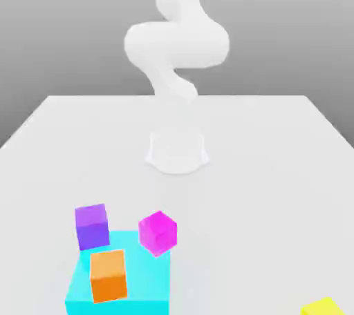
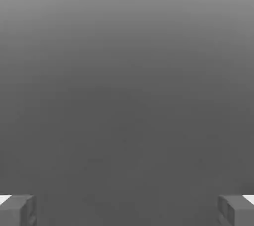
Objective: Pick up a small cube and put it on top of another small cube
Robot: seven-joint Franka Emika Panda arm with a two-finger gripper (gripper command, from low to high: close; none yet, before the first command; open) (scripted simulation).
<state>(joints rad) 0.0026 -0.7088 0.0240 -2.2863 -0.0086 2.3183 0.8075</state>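
Note:
The small cube [image 1: 322, 307] is bright yellow and lies at the near edge of the white table [image 1: 276, 168], on the exterior view's right, partly cut off by the picture's edge. My white arm [image 1: 176, 44] rises from its base [image 1: 178, 151] at the table's middle and curls upward, well away from the cube. In the hand view my gripper [image 2: 127, 211] is open: its grey fingertips [image 2: 17, 210] stand far apart with nothing between them, against a plain grey background.
A large cyan block [image 1: 142, 293] sits at the near left of the exterior view with an orange cube [image 1: 108, 275] on it. A purple cube [image 1: 92, 226] and a tilted magenta cube [image 1: 157, 232] stand at its far corners.

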